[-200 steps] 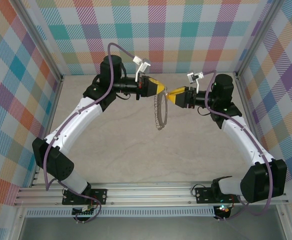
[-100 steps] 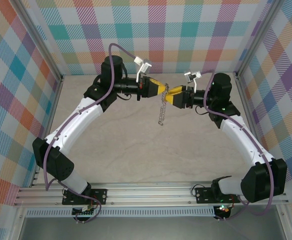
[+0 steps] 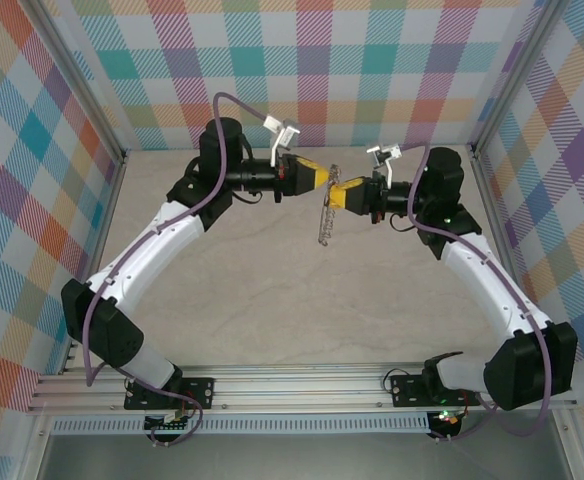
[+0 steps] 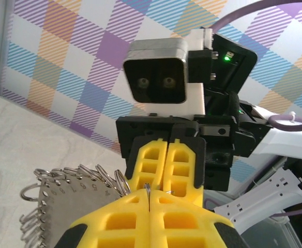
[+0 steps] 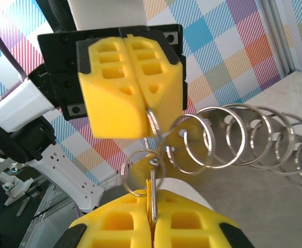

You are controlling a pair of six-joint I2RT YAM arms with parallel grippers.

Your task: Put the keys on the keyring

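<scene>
Keyring (image 3: 322, 225) hangs long-axis down above tabletop (image 3: 272, 290), from left gripper (image 3: 323, 178) and right gripper (image 3: 338, 191), both jaws clamped on it.

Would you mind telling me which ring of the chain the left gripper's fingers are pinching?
The end ring, edge-on at the seam of the shut fingers of the left gripper; the other rings trail away below it.
</scene>
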